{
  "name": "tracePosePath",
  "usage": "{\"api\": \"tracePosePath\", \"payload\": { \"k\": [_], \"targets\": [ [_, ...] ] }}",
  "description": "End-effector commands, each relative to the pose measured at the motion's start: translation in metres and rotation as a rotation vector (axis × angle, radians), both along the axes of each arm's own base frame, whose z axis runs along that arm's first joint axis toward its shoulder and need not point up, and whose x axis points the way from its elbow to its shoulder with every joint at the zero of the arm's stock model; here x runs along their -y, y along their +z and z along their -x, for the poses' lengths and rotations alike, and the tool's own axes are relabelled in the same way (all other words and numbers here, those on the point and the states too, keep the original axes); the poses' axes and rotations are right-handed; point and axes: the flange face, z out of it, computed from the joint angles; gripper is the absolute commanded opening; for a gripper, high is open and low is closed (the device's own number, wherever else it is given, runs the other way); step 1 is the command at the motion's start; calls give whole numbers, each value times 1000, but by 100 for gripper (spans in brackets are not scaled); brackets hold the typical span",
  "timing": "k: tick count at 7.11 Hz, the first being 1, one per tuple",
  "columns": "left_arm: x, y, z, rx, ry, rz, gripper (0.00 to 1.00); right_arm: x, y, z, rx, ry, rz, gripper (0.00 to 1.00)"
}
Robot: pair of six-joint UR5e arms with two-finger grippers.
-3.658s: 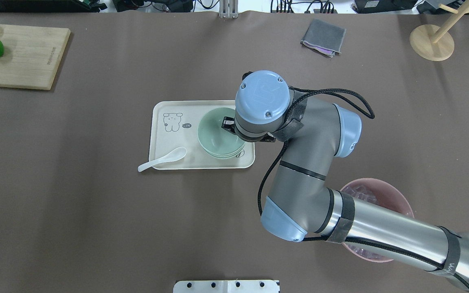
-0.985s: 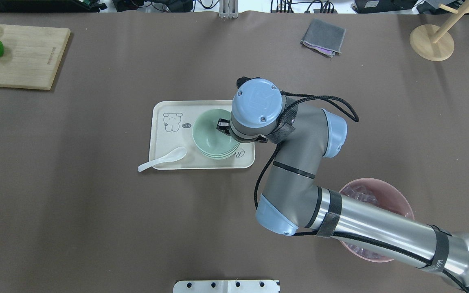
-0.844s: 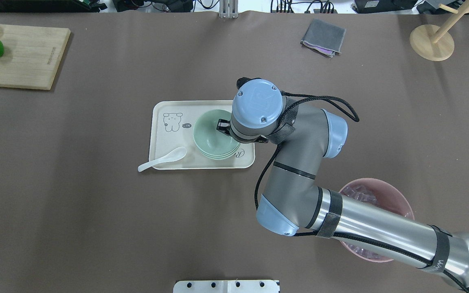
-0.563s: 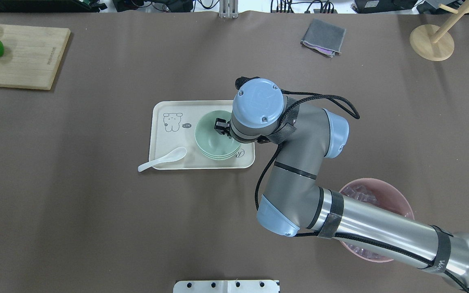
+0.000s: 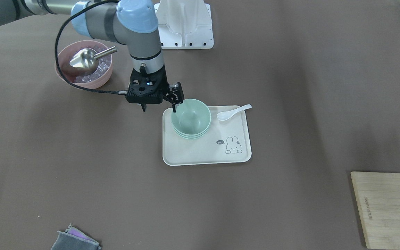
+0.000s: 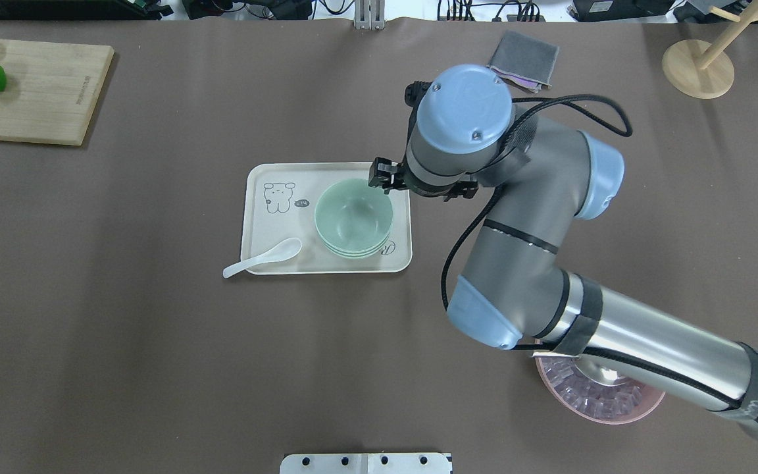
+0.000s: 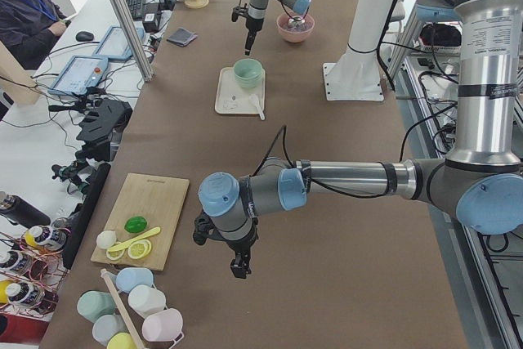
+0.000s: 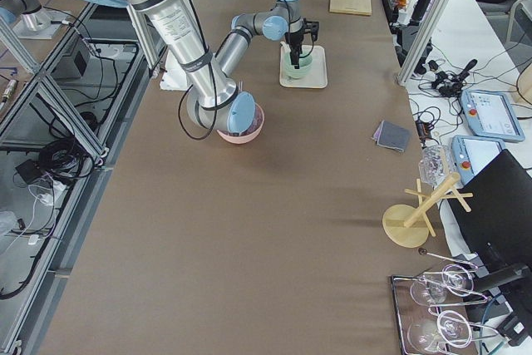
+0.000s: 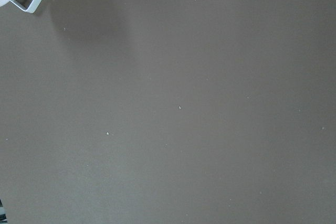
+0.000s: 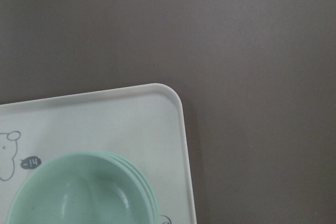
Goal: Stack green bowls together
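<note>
Three pale green bowls (image 5: 190,116) sit nested in one stack on the cream tray (image 5: 203,156). They also show in the overhead view (image 6: 353,214) and in the right wrist view (image 10: 79,192). My right gripper (image 5: 159,108) is open and empty. It hangs just above and beside the stack's edge, on the side toward the pink bowl, with one finger (image 6: 382,178) near the rim. My left gripper (image 7: 239,269) shows only in the exterior left view, high over bare table far from the tray. I cannot tell whether it is open or shut.
A white spoon (image 6: 264,257) lies on the tray's near left corner. A pink bowl (image 5: 64,74) with ice and a metal scoop (image 5: 82,59) stands under the right arm. A cutting board (image 6: 43,92) with fruit, a grey cloth (image 6: 524,59) and a wooden stand (image 6: 698,69) lie farther off.
My right gripper has let go of the top bowl, opened, and risen a little, to just beside the stack. The top bowl now rests on the stack.
</note>
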Motion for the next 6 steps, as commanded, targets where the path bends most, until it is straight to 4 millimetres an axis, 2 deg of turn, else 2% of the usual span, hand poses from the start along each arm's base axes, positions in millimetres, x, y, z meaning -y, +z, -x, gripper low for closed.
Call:
{"api": "tracePosePath", "payload": {
  "k": [1, 2, 4, 5, 6],
  "targets": [
    [-1, -5, 0, -17, -11, 0, 99, 42, 59, -109, -35, -115, -75, 100],
    [0, -18, -4, -86, -73, 21, 99, 55, 93, -161, -49, -161, -98, 100],
    [-41, -47, -5, -108, -189, 35, 99, 34, 157, -241, -89, -231, -145, 100],
    [-61, -36, -7, -110, -206, -16, 99, 22, 195, -283, -117, -262, -148, 100],
    [-61, -40, -6, -102, -279, -30, 99, 11, 231, -323, -158, -292, -161, 100]
  ]
}}
